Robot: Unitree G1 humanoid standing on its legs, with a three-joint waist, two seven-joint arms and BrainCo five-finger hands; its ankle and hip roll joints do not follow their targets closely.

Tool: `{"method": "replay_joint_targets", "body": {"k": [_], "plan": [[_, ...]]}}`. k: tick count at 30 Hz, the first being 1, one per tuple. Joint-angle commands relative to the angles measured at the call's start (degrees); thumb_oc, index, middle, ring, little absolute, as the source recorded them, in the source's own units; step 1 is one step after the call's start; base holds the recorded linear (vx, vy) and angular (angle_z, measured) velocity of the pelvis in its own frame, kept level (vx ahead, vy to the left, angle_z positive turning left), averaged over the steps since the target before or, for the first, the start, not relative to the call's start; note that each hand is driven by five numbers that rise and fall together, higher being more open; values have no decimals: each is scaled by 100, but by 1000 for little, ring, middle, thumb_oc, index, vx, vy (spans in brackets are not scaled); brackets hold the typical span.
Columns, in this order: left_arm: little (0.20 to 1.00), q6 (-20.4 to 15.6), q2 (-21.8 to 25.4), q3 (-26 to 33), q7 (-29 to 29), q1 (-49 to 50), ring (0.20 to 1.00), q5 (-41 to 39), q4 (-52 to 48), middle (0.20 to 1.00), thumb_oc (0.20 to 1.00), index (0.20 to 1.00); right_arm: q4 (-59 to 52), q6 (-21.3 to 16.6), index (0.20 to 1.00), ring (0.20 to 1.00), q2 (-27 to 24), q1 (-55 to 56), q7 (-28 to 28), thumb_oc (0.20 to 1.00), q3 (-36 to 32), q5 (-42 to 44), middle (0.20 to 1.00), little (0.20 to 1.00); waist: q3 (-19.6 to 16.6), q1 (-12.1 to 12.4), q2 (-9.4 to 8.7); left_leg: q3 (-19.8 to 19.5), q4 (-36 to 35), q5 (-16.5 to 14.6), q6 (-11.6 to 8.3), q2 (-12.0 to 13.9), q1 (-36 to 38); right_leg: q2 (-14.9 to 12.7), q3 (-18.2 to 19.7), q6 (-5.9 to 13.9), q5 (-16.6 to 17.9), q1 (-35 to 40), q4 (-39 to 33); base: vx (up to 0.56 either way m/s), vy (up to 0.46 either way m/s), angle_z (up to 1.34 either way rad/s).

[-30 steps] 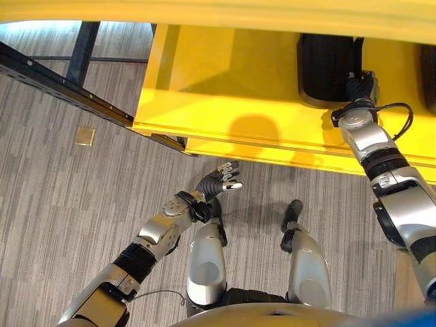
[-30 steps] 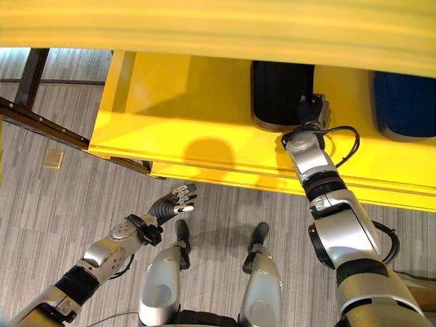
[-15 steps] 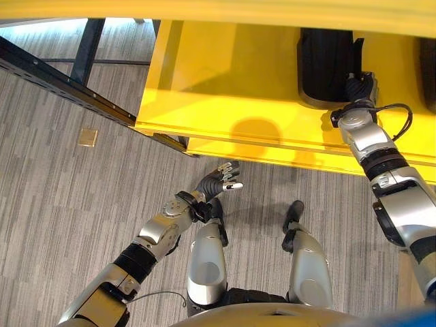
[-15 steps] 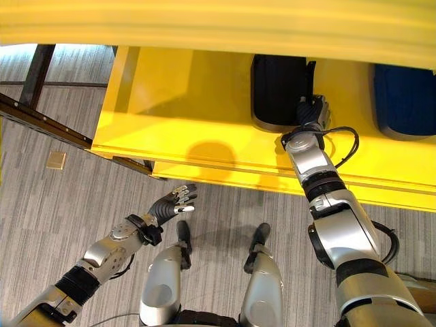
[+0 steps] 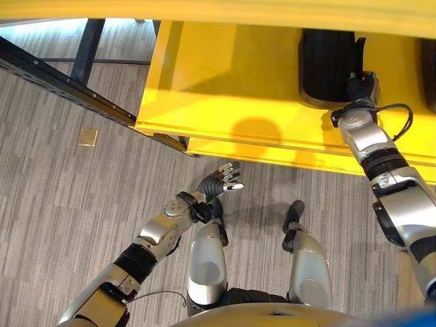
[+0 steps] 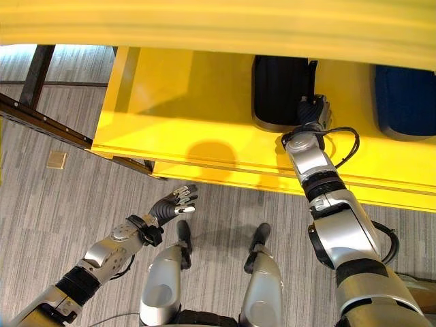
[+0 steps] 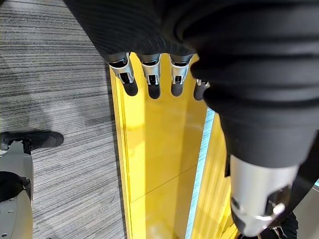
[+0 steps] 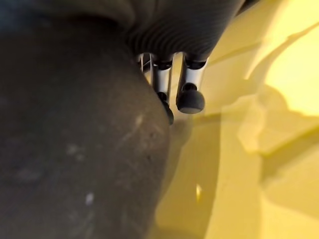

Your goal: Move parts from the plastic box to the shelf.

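Overhead: yellow shelf across top of head views, front edge running from 9 to 3 o'clock, grey striped carpet below. Black part resting on shelf deck at approx 1 o'clock, rounded dark body, near end pointing toward front edge. R hand reached up onto shelf, pressed against right flank of black part, at its near corner. In R wrist view, fingers seen curled nearly shut alongside big dark curved surface of part, tips down near yellow deck; thumb hidden, so can't tell whether clamped on part or merely laid against it. Second item, dark blue part, also on shelf, just beside black one toward 3 o'clock, small gap between. L hand low at centre, hanging over carpet short of shelf edge, fingers spread & loosely straight, thumb apart, nothing held; L wrist view looking past straight fingertips at yellow shelf edge, well apart from it. Dark metal frame rail running diagonally at 10 o'clock, passing under shelf's left corner. Small tan floor plate on carpet at 9 o'clock, well apart from both hands.
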Motion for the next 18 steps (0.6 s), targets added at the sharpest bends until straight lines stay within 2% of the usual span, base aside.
{"method": "replay_joint_targets", "body": {"k": [1,11,13,15,18], "plan": [[1000,-125,49,-327,16,98,1000,-87,-521,1000,1000,1000,48,-181,200,200,-249,-895,-178,200,186,131,200,200,-102,181,131,-34,330,-70,70,58,-252,-548,-303,531,-781,-153,1277,0,0,0],[1000,-109,49,-399,29,72,1000,-99,-502,1000,1000,1000,194,-167,200,200,-247,-1022,-319,200,235,345,200,200,-102,198,145,-29,342,-75,69,71,-248,-570,-323,534,-786,-154,1309,0,0,0],[1000,-112,63,-418,33,77,1000,-116,-511,1000,1000,1000,207,-179,746,746,-247,-1036,-340,746,222,419,746,746,-102,193,144,-22,342,-77,65,74,-242,-569,-324,533,-792,-143,1302,0,0,0],[1000,-103,59,-421,23,86,1000,-110,-515,1000,1000,1000,196,-219,1000,1000,-244,-1018,-325,1000,190,472,1000,1000,-102,187,143,-17,344,-79,64,75,-233,-572,-328,533,-791,-134,1303,0,0,0],[1000,-71,50,-427,35,83,1000,-107,-524,1000,1000,1000,201,-239,1000,1000,-201,-985,-272,1000,146,674,1000,1000,-102,179,141,-11,343,-78,61,74,-225,-574,-321,533,-796,-127,1306,0,0,0]]}}
